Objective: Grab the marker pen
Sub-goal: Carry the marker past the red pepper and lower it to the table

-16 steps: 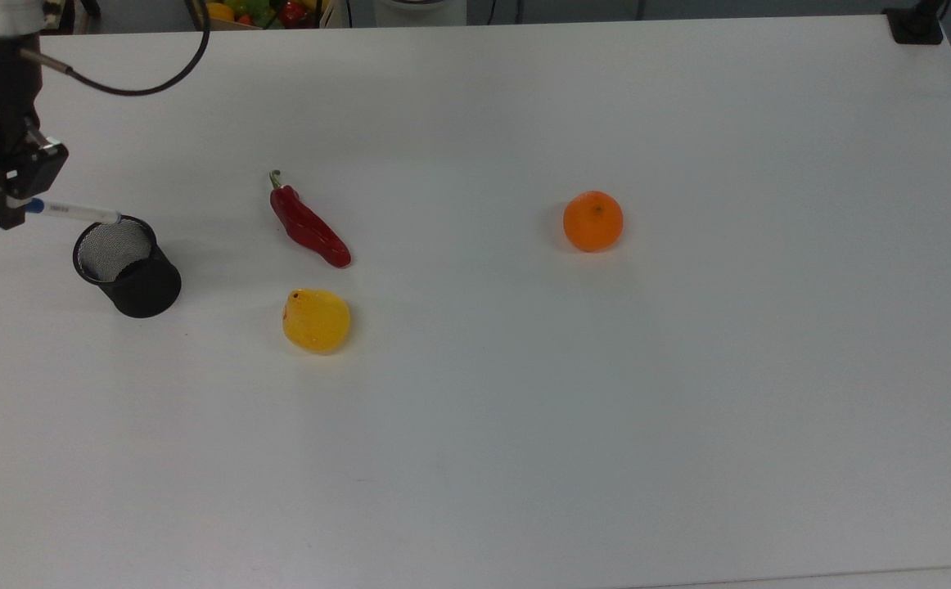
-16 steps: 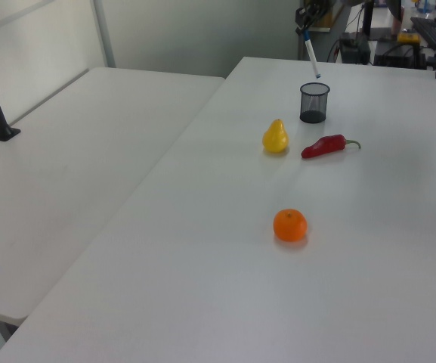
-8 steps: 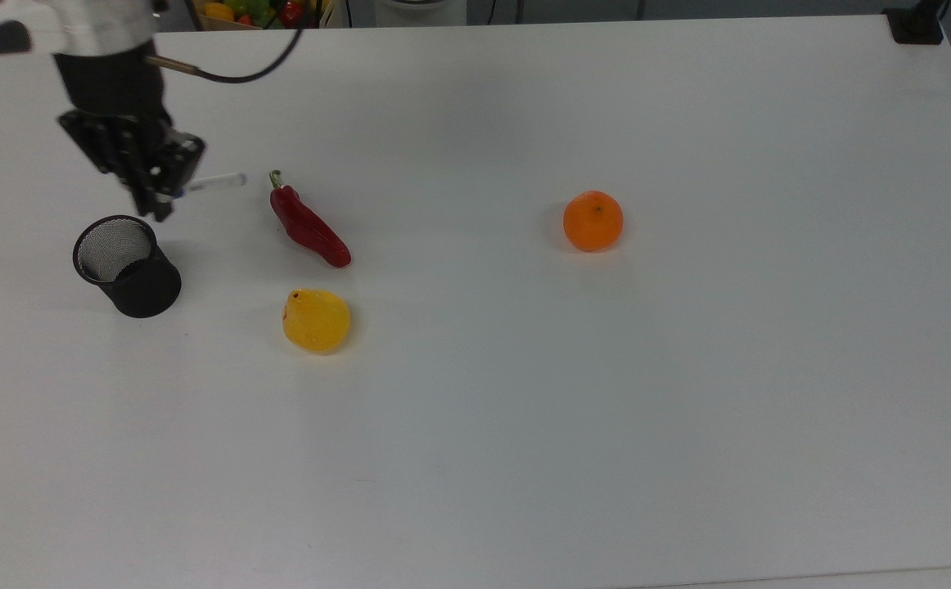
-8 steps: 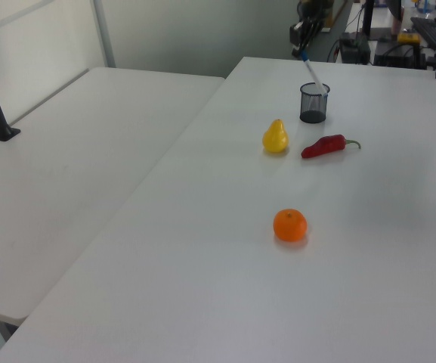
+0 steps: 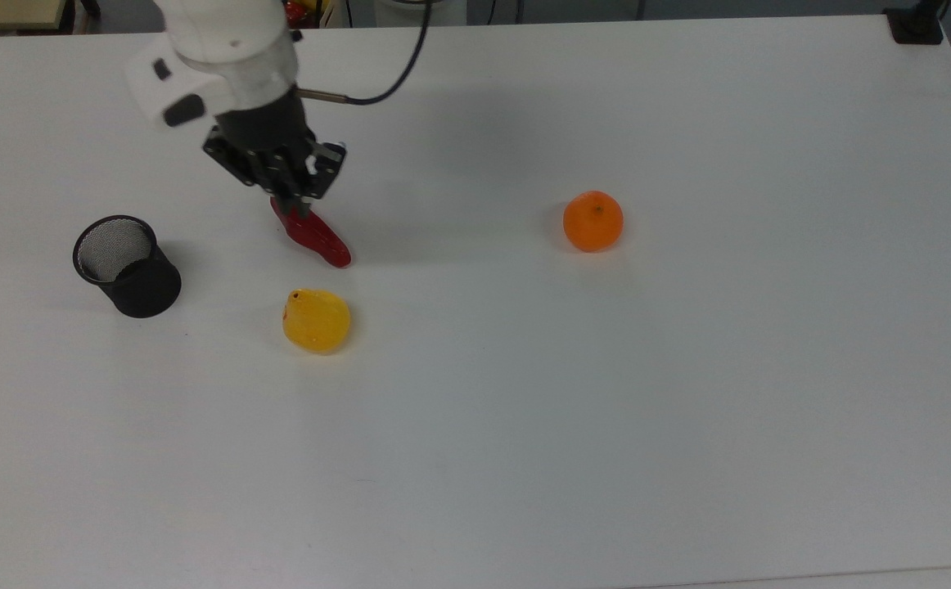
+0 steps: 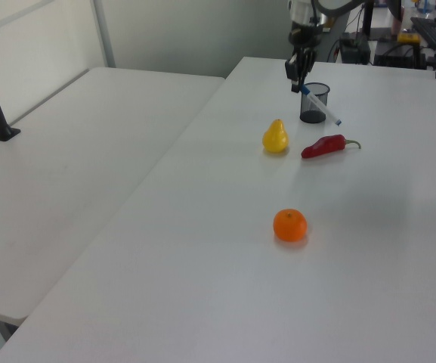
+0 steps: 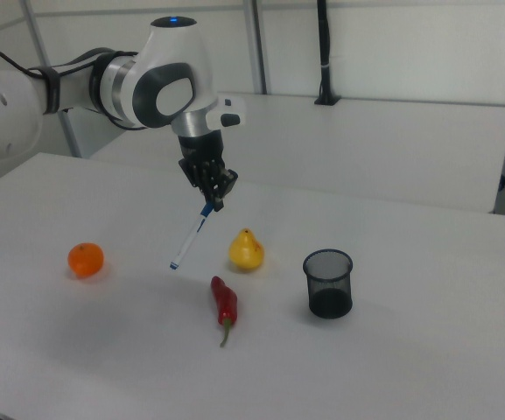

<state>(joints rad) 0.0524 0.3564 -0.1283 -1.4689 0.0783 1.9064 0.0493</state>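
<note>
since the slim white-barrelled marker pen (image 7: 191,234) hangs tilted, pinched at its capped end by the black two-finger gripper (image 7: 210,199) left of the right view's centre, clear of the white table (image 7: 392,367), taking appears complete.

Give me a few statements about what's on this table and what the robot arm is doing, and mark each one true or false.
1. The marker pen hangs in the air, held at its upper end by the gripper. True.
2. The black mesh cup has the pen standing inside it. False: in the top view the cup holds nothing, and the pen is up in the jaws.
3. The orange lies apart from the other items, off toward the top view's right. True.
4. The red chilli rests on top of the yellow pear. False: both lie on the white table, side by side with a gap between them.
5. The mesh cup has tipped onto its side. False: it stands upright.
</note>
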